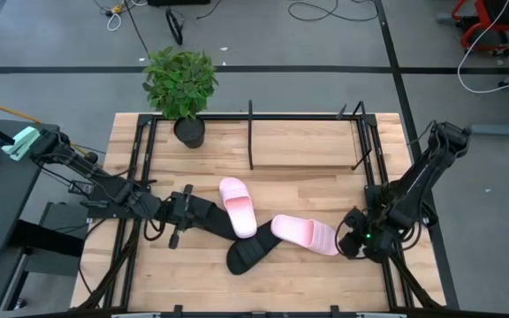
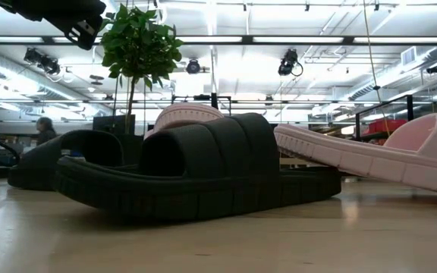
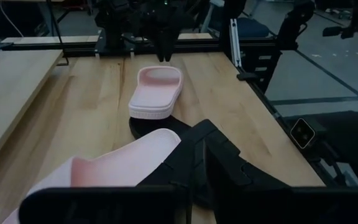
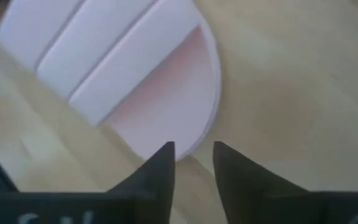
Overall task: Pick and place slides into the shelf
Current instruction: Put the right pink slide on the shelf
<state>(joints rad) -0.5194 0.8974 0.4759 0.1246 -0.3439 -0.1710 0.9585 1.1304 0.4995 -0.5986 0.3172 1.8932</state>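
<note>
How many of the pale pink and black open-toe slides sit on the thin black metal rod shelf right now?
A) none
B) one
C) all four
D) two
A: the thin black rod shelf holds nothing; the pale pink slides and black slides lie on the wooden table.

Pale pink slides (image 1: 303,233), black slides (image 1: 253,251)

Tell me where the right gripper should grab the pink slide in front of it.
Probably the toe rim of the pink slide: the right gripper faces that thin edge, fingers slightly apart. Come in from the toe end; the wide strap sits farther back.
</note>
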